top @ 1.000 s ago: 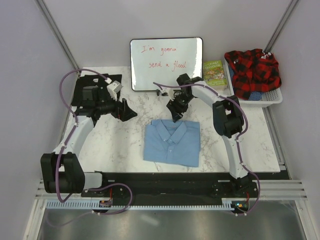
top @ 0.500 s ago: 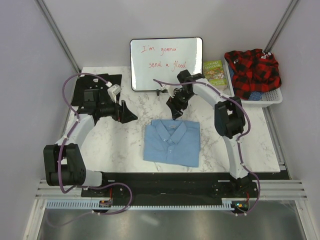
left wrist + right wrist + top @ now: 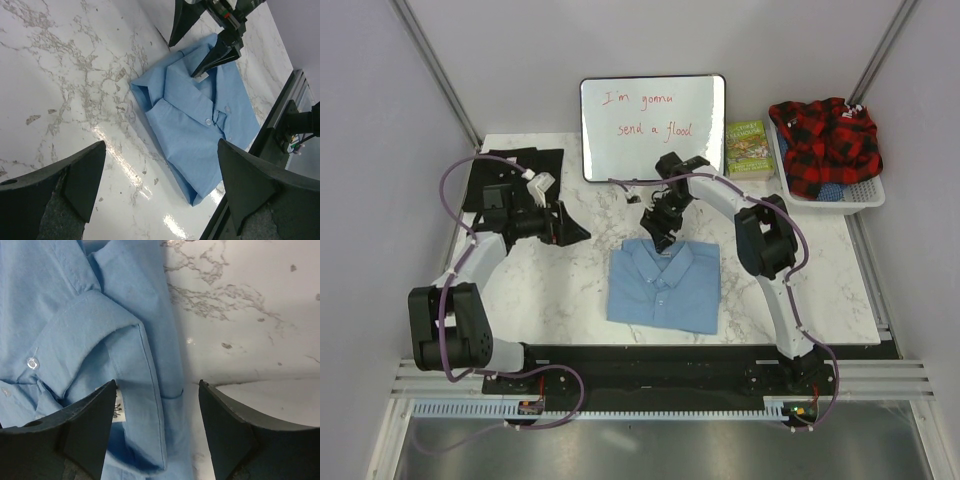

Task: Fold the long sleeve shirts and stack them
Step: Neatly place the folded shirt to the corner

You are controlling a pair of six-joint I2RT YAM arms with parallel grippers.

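Status check on the desk (image 3: 550,290), sorted by jaws.

Starting with the right jaws: spread open, gripping nothing, sitting low over the collar end of the light blue shirt (image 3: 665,285). Already folded into a tidy rectangle, button side up, running from right under those jaws back toward the arm bases. From the right wrist cam: one finger (image 3: 85,435) over the collar, next to a small white label (image 3: 118,412), the other finger (image 3: 235,435) over bare marble just off the cloth, so basically straddling the shirt's edge. Can't tell for sure about actual contact between the collar-side tip and the fabric; looks touching or very nearly so from the left wrist cam.

Moving to the left jaws: wide open as well, nothing held, hovering over bare marble well off to the left of the right jaws. Light blue shirt out ahead of them, clearly apart. Black shirt (image 3: 535,158) just behind them, spread flat at the far left corner, partly hidden under that arm.

Other stuff: whiteboard (image 3: 653,128) with red handwriting propped up just beyond the right jaws, book (image 3: 750,148) further to their right, then a white basket (image 3: 860,198) with red-and-black plaid cloth (image 3: 825,140) well off to that same side.
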